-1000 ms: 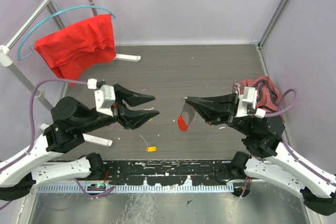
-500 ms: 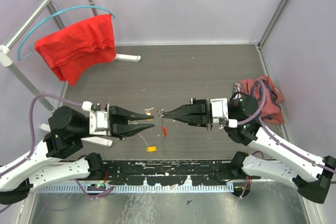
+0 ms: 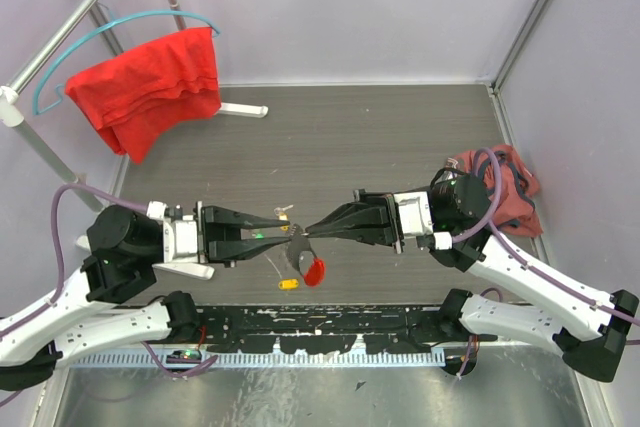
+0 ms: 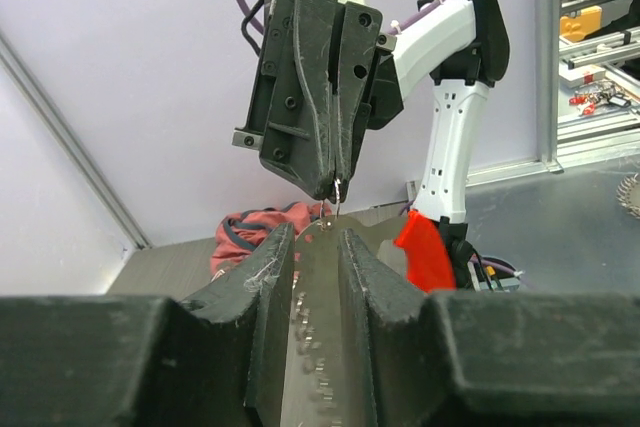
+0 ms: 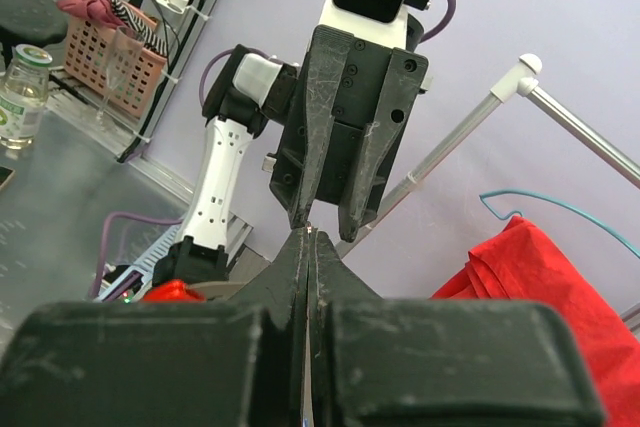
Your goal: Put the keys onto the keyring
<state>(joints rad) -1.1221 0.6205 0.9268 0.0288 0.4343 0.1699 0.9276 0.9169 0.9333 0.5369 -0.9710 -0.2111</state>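
Red plastic marks the keyring (image 3: 314, 270), which hangs by its thin wire loop from the tightly clenched right gripper (image 3: 308, 230). Almost tip to tip with it, the left gripper (image 3: 286, 228) has its fingers slightly apart; whether they grasp anything I cannot tell. Nearby, an orange-tagged key (image 3: 288, 284) lies on the table (image 3: 380, 137).
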